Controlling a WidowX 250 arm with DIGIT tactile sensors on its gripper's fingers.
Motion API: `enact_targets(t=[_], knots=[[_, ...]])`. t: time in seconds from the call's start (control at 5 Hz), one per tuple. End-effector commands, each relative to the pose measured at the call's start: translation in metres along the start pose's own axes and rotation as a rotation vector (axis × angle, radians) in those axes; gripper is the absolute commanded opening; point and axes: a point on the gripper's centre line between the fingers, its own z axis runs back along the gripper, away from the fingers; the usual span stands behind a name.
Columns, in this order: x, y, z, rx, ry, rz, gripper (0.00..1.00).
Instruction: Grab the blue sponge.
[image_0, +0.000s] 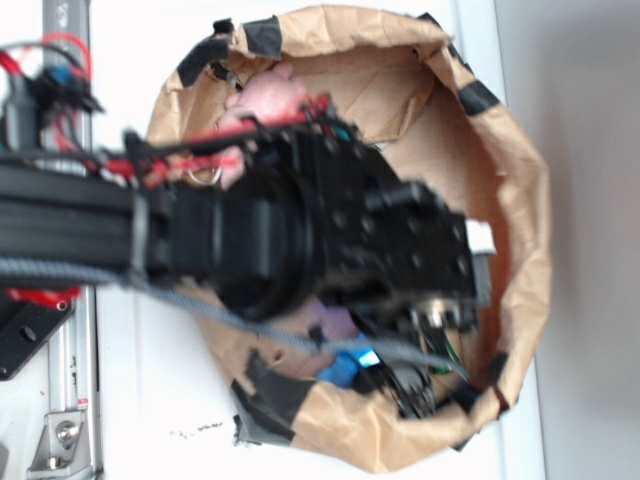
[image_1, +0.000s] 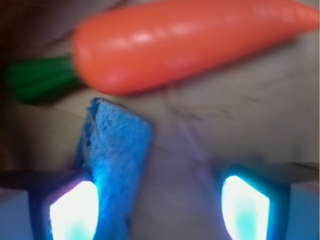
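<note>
Two fingers of the hand (image_1: 160, 205) stand wide apart; the blue sponge (image_1: 117, 160) lies against the left one, long axis running away from it

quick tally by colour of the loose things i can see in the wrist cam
Orange: 1, the carrot with a green stem
Blue: 1, the sponge beside one finger of the open pincer
Total: 2
</note>
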Motion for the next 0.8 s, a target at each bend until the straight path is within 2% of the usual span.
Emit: enact_targets(t=[0.0,0.2,0.6], knots=[[-0.013,-0.013,0.029,-0.086,-0.102,-0.030,1.00],[-0.012,-0.016,0.011,-0.066,-0.060,-0.053,1.00],[-0.036,-0.023,-0.028,-0.020,0.023,-0.097,1.00]])
